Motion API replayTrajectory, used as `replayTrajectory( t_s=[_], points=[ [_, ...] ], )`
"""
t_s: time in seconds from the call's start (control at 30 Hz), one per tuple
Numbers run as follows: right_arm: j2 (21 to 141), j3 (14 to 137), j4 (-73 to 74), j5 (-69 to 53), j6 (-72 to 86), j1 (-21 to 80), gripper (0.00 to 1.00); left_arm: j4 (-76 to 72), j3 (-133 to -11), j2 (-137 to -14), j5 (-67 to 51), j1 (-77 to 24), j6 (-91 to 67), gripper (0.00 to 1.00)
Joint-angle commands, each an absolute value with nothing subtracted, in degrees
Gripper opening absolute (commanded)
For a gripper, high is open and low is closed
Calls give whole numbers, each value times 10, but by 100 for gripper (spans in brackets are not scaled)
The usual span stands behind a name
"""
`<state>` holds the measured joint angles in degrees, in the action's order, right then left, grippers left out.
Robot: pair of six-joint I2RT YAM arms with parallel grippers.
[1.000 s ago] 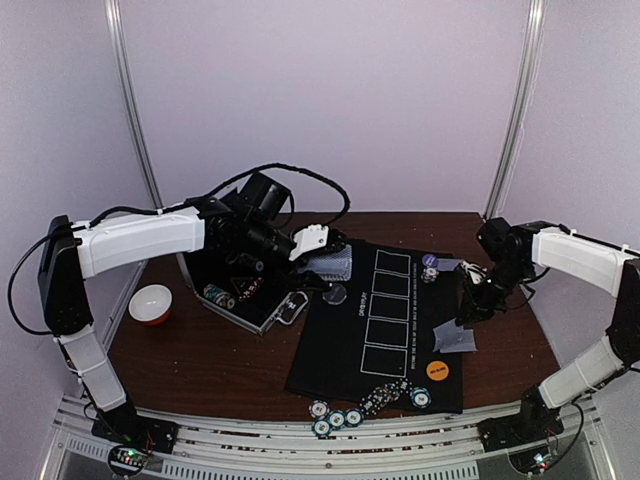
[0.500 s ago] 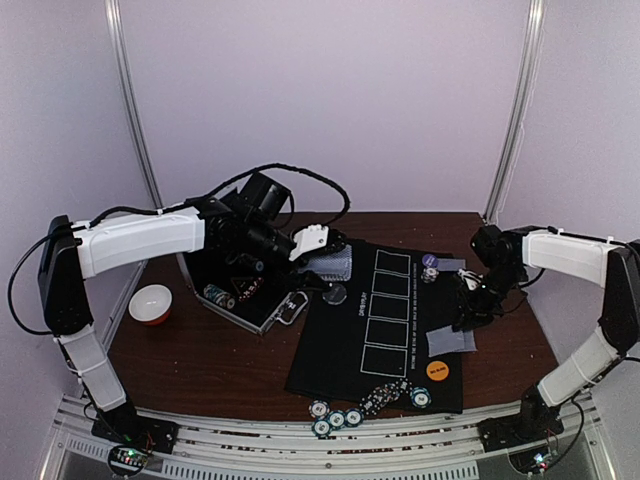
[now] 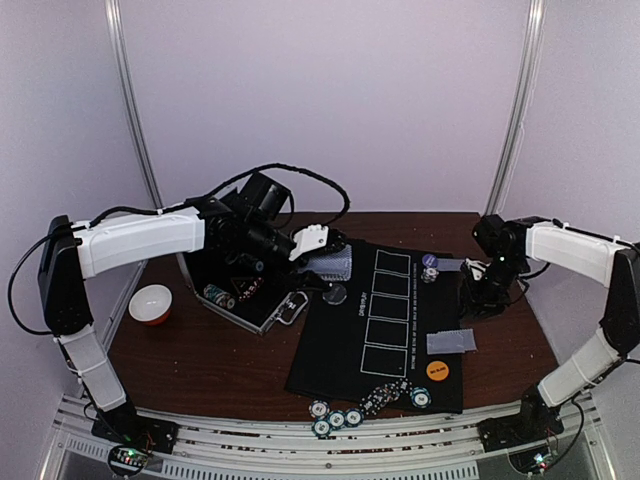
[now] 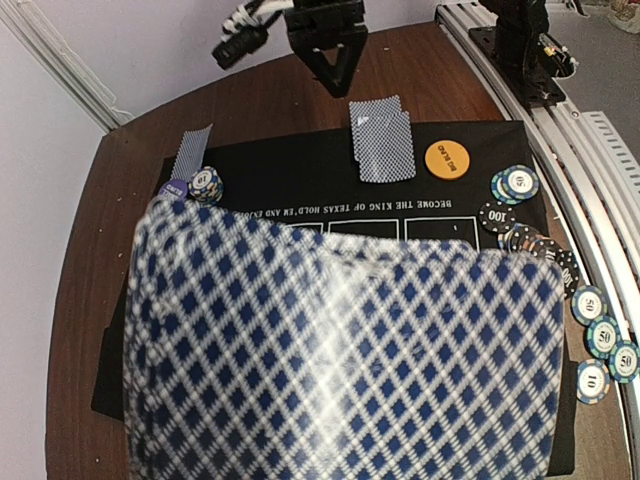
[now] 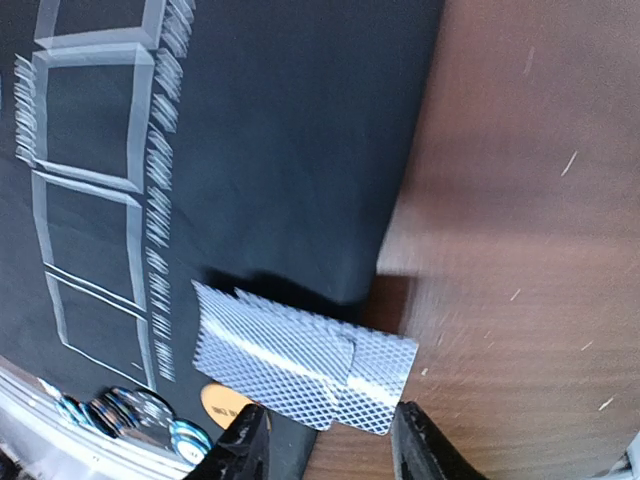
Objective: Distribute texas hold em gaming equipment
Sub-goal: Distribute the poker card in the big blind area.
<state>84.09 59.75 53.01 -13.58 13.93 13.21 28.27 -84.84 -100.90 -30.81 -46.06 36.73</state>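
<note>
My left gripper (image 3: 323, 254) hangs above the black mat's (image 3: 345, 340) far left corner, shut on a stack of blue-diamond-backed playing cards (image 4: 340, 350) that hides its fingers in the left wrist view. My right gripper (image 5: 330, 450) is open, just above and behind two overlapping cards (image 5: 300, 365) lying half on the mat's right edge (image 3: 452, 342). An orange button (image 3: 437, 369) lies in front of those cards. Striped poker chips (image 3: 338, 416) are clustered at the mat's near edge. A purple button (image 4: 172, 188), a chip stack (image 4: 205, 182) and another card (image 4: 192, 150) sit at the far right corner.
The open silver case (image 3: 240, 290) stands left of the mat with chips inside. A red-and-white bowl (image 3: 150, 303) sits at the table's left. Bare brown wood (image 5: 520, 250) lies right of the mat. The metal rail (image 3: 300, 440) runs along the near edge.
My right gripper has opened and let go of one card, which now lies over another on the mat's right edge. It is still close to the cards. The left arm is still.
</note>
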Motion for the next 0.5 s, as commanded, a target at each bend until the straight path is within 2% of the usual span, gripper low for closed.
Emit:
replayTrajectory(
  t_s=[0.0, 0.07, 0.1, 0.13, 0.17, 0.3, 0.37, 0.47],
  points=[
    [765, 669, 478, -144, 144, 155, 54, 254, -846, -994, -314, -457, 362, 57],
    [726, 669, 375, -237, 163, 184, 65, 254, -846, -994, -313, -457, 362, 57],
    [707, 653, 298, -278, 192, 200, 76, 254, -847, -994, -313, -457, 362, 57],
    [692, 620, 217, -318, 225, 216, 91, 254, -848, -995, -312, -457, 362, 57],
    [683, 597, 129, -346, 266, 230, 99, 254, -849, -995, -311, -457, 361, 57],
    [697, 536, -124, -371, 377, 292, 100, 254, -850, -995, -308, -457, 358, 57],
    [719, 542, -166, -363, 373, 336, 100, 254, -850, -994, -307, -457, 358, 57],
    [755, 567, -152, -351, 345, 371, 100, 255, -851, -993, -306, -457, 357, 57]
  ],
)
